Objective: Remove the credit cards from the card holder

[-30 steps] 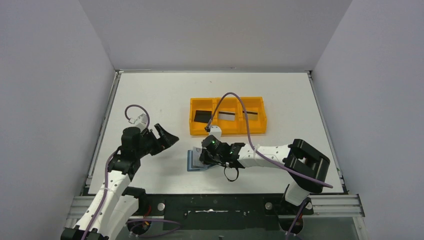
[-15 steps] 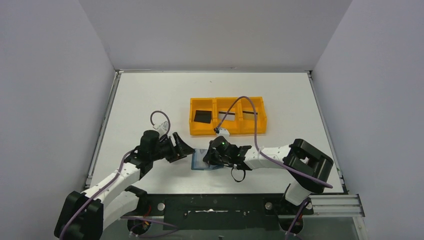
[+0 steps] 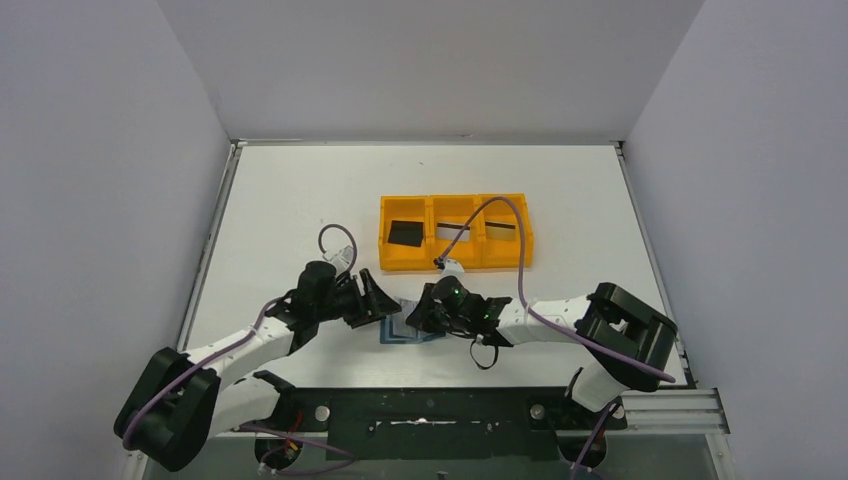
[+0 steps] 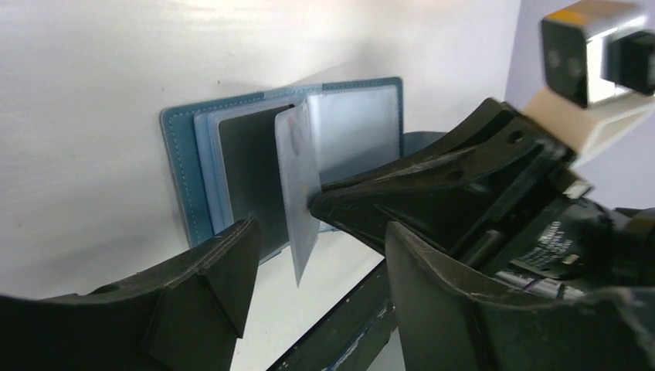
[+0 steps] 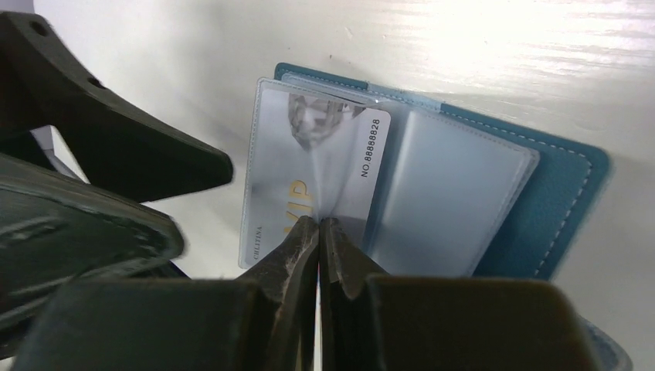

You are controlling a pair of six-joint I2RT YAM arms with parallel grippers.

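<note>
1. The tray [image 3: 395,262] is orange plastic with three square compartments in a row. It sits about mid-counter [image 3: 300,200], slightly right of centre.
2. Each compartment holds one thin, flat card: a black card [image 3: 405,233] in the left one, a pale striped card [image 3: 449,231] in the middle one, and another striped card [image 3: 501,227] in the right one.
3. The holder [image 3: 398,333] lies open and flat near the counter's near edge, just in front of the tray, between the two tools.
4. Its outer cover is teal with pale stitching along the rim. Inside are clear, glossy plastic sleeves [image 4: 355,127] bound like pages.
5. A dark card [image 4: 247,178] fills the sleeve lying flat on the holder's left half in the left wrist view.
6. One sleeve [image 4: 297,193] stands up on edge from the middle of the holder. The right wrist view shows a silver-white card [image 5: 309,166] inside it, printed with gold letters and a black number.
7. The right tool [image 5: 318,232] has its slim black fingers pressed together, their tips against the face of that standing sleeve with the card inside.
8. The left tool [image 4: 320,232] has its broad, matte black fingers apart, one on each side of the sleeve's lower corner. It does not appear to touch the sleeve.
</note>
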